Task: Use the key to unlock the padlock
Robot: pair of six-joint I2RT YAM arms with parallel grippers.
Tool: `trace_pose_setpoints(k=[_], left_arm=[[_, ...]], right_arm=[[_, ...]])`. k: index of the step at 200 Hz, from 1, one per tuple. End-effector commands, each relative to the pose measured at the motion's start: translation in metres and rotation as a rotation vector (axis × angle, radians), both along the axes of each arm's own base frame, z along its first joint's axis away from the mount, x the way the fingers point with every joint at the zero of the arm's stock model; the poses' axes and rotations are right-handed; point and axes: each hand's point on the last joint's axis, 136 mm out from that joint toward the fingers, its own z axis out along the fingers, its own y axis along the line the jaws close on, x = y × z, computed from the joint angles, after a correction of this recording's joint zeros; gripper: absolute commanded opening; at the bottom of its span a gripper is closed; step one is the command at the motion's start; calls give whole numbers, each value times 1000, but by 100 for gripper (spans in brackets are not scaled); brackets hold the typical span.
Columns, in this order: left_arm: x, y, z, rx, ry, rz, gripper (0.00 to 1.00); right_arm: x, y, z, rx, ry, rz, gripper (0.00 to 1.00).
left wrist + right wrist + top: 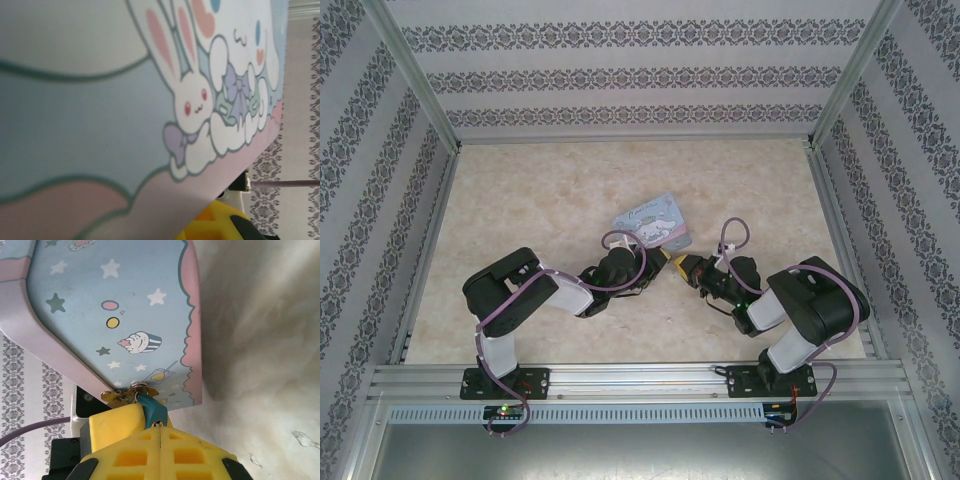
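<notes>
pastel cartoon tin (pixel 655 222), beige marbled table (pixel 540 195), patterned walls (pixel 620 40)

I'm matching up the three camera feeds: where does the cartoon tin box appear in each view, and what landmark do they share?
Top external: tin box near the picture's middle, slightly above centre.
Left wrist: tin box covers most of the frame from the left edge, its bunny art roughly upright.
Right wrist: tin box takes the upper left, starry blue side showing.
Shared landmark: patterned wallpaper, at the right edge and lower left.
</notes>
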Motion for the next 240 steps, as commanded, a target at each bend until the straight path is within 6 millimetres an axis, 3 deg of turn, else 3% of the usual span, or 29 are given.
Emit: trace_pose_setpoints(k=[1, 77, 152, 213, 240], left_arm=[[-16, -29, 43, -172, -66, -109, 0], [-18, -36, 56, -207, -92, -123, 0], [-21, -38, 62, -227, -101, -131, 0], [-18, -39, 62, -225, -101, -112, 0], [-17, -45, 61, -223, -98, -109, 0]], right_arm=[[17, 4, 35, 75, -92, -9, 0], [31, 4, 48, 128, -84, -2, 0], [45, 2, 48, 142, -76, 35, 0], [38, 2, 49, 142, -77, 37, 0], [32, 12, 52, 145, -82, 41, 0]])
